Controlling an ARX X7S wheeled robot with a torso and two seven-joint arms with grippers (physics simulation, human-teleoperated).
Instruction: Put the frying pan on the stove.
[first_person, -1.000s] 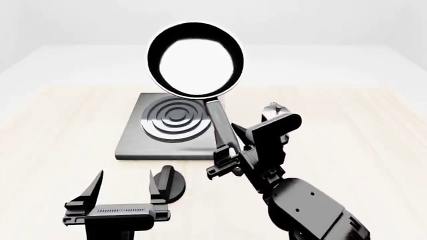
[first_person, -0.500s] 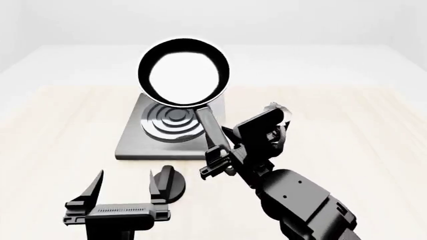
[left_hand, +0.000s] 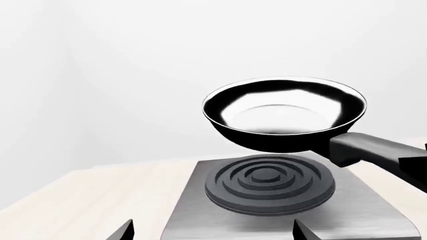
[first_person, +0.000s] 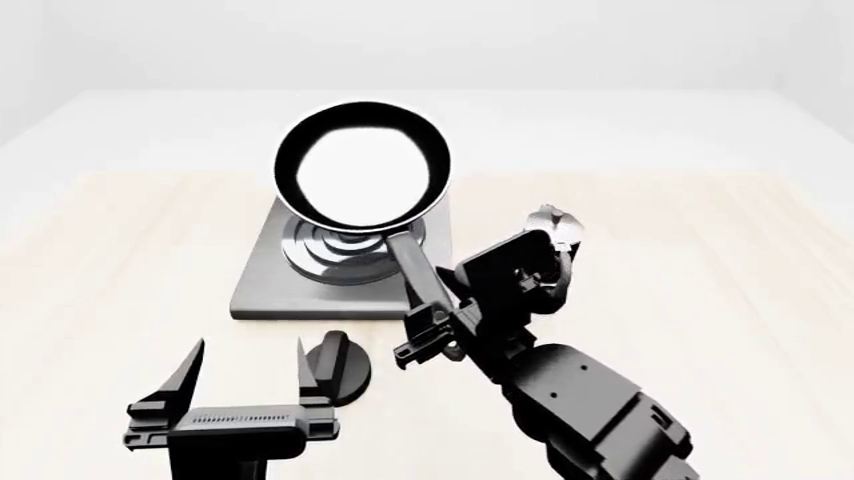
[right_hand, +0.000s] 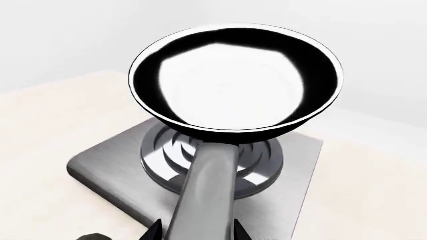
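Black frying pan (first_person: 363, 166) held by its handle in right gripper (first_person: 430, 318), hovering above stove (left_hand: 267, 181) rings, not touching; lowering + release left; left gripper (first_person: 248, 372) spread, empty.

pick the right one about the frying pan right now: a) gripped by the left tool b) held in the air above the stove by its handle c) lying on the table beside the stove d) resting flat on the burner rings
b: in the left wrist view the frying pan hangs clear above the stove, and the right tool is shut on its handle.
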